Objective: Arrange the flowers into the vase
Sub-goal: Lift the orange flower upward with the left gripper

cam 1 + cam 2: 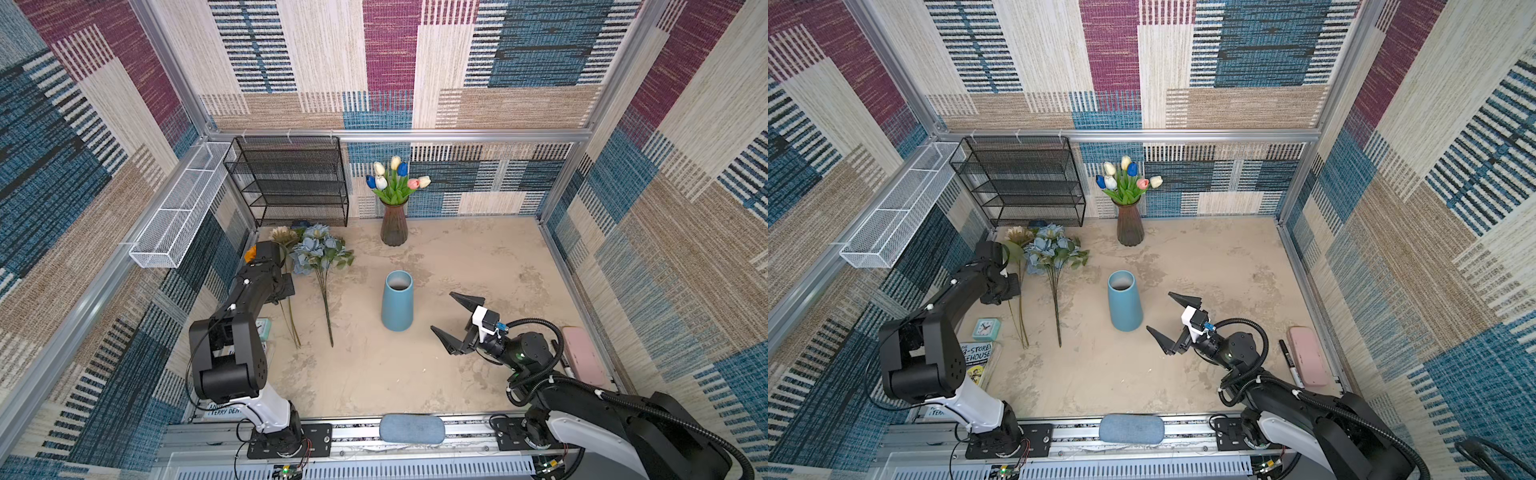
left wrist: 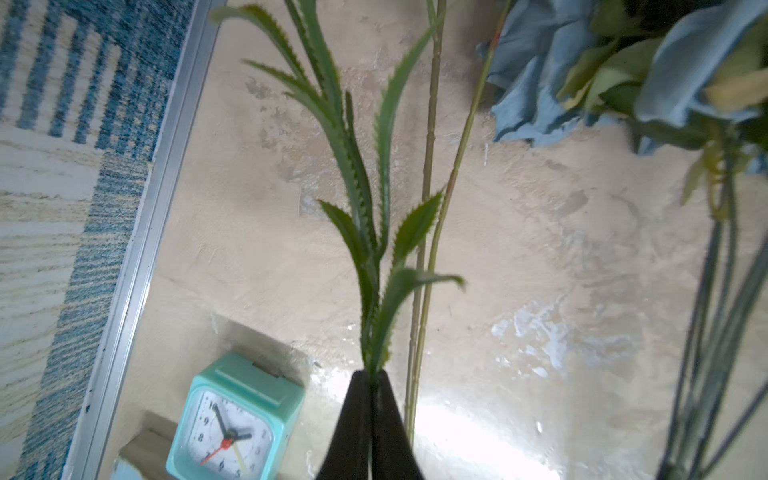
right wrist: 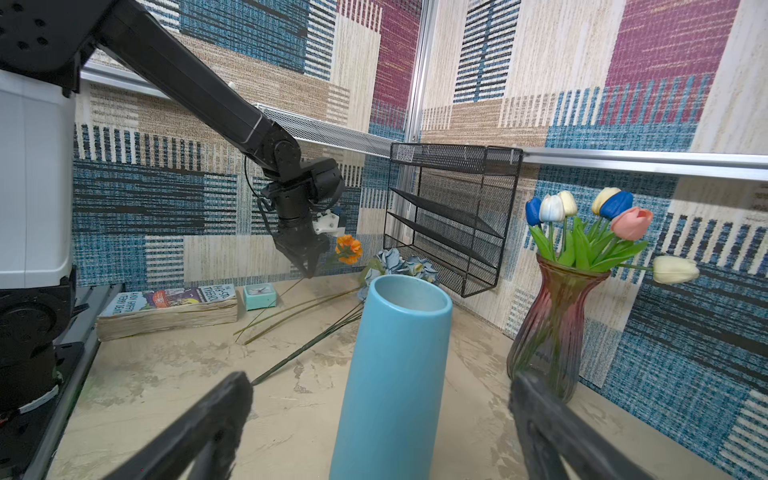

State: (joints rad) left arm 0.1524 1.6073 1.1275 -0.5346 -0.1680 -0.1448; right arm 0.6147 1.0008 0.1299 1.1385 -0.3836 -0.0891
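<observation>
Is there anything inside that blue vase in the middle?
No stems rise from the blue vase; its mouth shows only bare inner wall and shadow. Its bottom is hidden by the walls.

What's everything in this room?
blue vase: one, light blue, mid-table
glass vase: one, dark reddish, back wall
tulips: seven, white, cream, blue, pink, in glass vase
rose bunch: one, dusty blue, left of blue vase
beige bloom: one, beside rose bunch
orange flower: one, in left gripper
wire shelf: one, black, back wall
mesh basket: one, white, left wall
clock: one, mint, left edge
pink case: one, right edge
marker: one, black, beside pink case
left gripper: black, shut on orange flower
right gripper: black, open, facing blue vase
</observation>
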